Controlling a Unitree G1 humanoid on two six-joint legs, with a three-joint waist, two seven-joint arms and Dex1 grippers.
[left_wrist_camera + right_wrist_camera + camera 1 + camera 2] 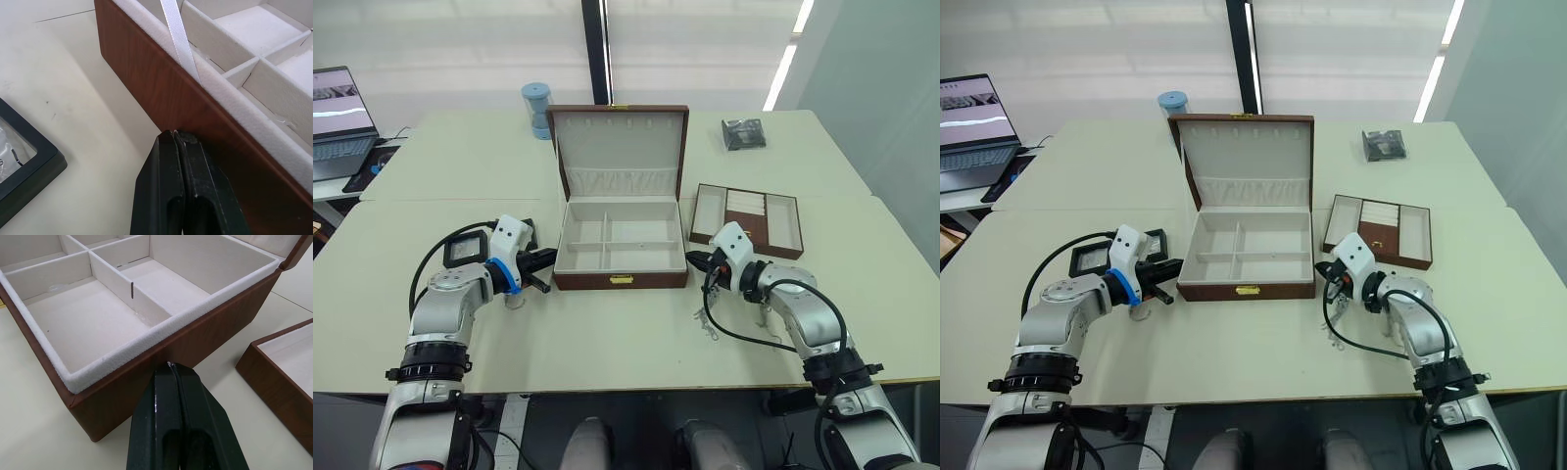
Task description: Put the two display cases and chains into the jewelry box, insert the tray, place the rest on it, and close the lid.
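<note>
My left gripper (177, 142) has its fingers pressed together on nothing, tips just off the jewelry box's (621, 280) left side wall. My right gripper (171, 374) is likewise closed and empty, close to the box's right wall. The box sits between them, long axis running left to right, clasp side toward me, lid (620, 147) standing upright at the back. Two display cases lie flat beside my left arm. The tray (748, 219) rests right of the box, slightly skewed. A chain (706, 324) lies under my right arm.
</note>
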